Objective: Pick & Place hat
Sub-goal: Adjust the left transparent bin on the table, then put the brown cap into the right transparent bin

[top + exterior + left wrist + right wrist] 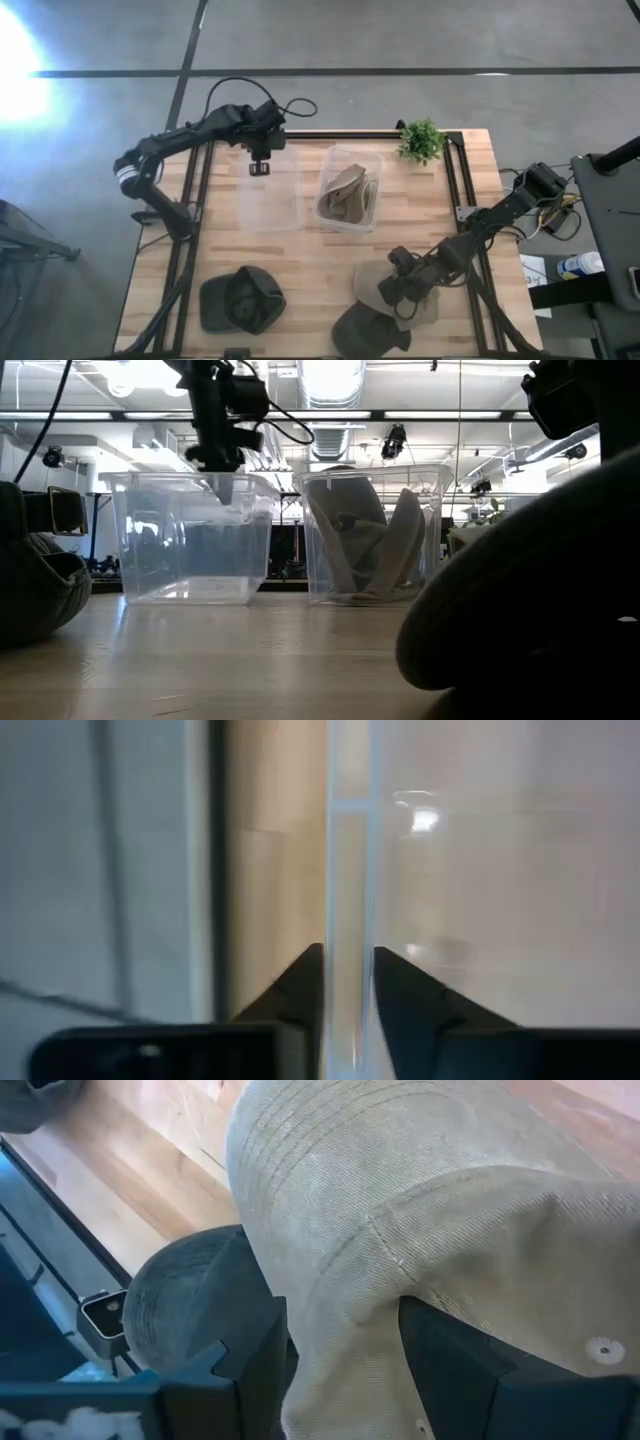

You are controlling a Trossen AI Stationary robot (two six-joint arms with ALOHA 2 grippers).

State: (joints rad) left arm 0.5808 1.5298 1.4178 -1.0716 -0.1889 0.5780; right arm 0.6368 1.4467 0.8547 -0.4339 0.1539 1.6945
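Observation:
A beige corduroy hat (400,300) lies near the table's near right edge, partly over a dark hat (368,335). My right gripper (400,283) (338,1312) is over it, part open. Another beige hat (348,192) sits inside the right clear bin (372,160). A dark green hat (240,302) rests on the table at the near left. My left gripper (260,167) (348,955) is at the far wall of the empty left clear bin (270,200), with that wall between its fingers. My left gripper has the empty bin's far wall (348,870) between its two fingers, one finger inside the bin and one outside, coming from above and pointing down. The bin stands flat on the table. My right gripper has its two fingers apart over the beige hat's crown (345,1260), slanting down from the table's right side. The hat lies on the table and on the dark hat (175,1315).
A small green plant (422,140) stands at the far right corner. Black rails (200,190) run along the table's left and right sides. In the low view a dark hat (530,600) fills the right foreground and another (35,585) sits at the left.

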